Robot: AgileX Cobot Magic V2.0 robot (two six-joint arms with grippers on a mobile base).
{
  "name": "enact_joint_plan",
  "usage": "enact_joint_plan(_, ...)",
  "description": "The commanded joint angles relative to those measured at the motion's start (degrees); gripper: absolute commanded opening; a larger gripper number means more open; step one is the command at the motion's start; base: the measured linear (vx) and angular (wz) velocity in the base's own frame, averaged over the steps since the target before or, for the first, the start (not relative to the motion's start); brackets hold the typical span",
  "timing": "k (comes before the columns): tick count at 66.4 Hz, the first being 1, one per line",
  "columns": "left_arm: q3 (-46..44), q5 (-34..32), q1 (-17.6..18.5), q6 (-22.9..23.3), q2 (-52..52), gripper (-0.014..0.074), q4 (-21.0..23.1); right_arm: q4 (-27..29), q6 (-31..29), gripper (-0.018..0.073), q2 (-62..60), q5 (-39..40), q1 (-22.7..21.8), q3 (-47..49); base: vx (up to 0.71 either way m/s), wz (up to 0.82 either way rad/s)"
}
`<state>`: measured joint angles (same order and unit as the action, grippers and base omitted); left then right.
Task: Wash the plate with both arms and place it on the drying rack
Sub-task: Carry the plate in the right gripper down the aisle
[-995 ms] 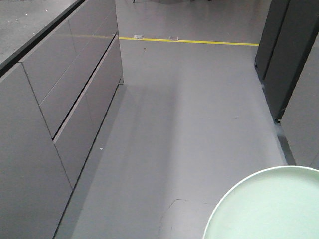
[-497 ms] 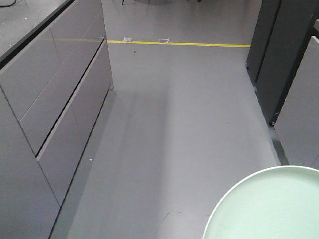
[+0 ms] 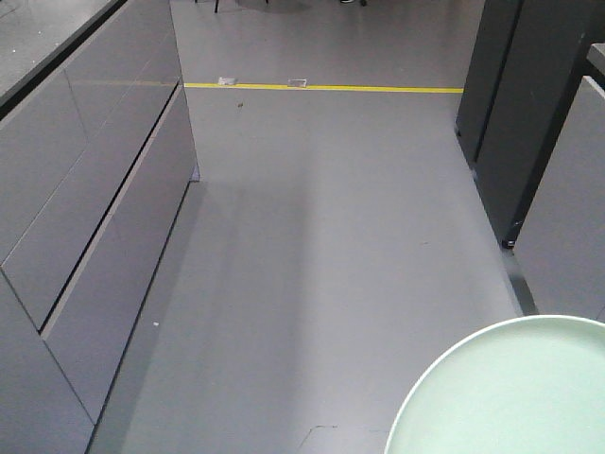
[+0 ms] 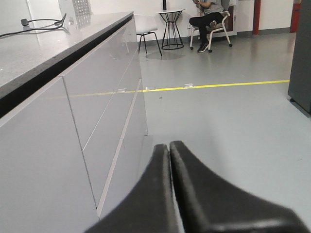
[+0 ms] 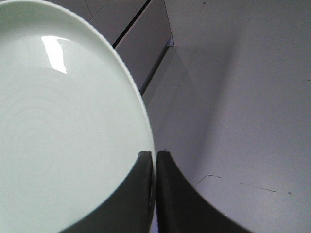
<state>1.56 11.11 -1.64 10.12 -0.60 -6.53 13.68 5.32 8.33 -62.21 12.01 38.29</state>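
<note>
The pale mint-green plate (image 3: 515,392) fills the bottom right corner of the front view, held in the air above the grey floor. In the right wrist view the plate (image 5: 63,126) covers the left half, and my right gripper (image 5: 155,154) is shut on its rim, one finger on each face. My left gripper (image 4: 169,145) is shut with nothing between its fingers and points along the cabinet front. The drying rack is out of view, and the arms show only as their black fingers.
A long grey cabinet with drawer fronts (image 3: 85,218) and a dark-edged counter (image 4: 43,53) runs along the left. Dark tall units (image 3: 529,113) stand at the right. A yellow floor line (image 3: 331,88) crosses ahead; a seated person (image 4: 209,19), a chair and a small table are far back.
The view has shifted: the cabinet has slid left and down in the front view and the yellow line has moved down. The plate stays in the same corner.
</note>
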Motion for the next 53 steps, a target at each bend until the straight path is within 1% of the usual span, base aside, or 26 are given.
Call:
enact_joint_plan(1, -1.49, -4.31, 0.43, 0.37, -0.79, -0.0006, -0.02, 0.53, -0.02, -0.0001, 0.96, 4.25, -0.25, 1.29, 0.16, -0.05)
enact_joint_plan(53, -1.49, -4.31, 0.43, 0.37, -0.79, -0.0006, -0.02, 0.53, -0.02, -0.0001, 0.96, 4.25, -0.25, 1.29, 0.18, -0.03)
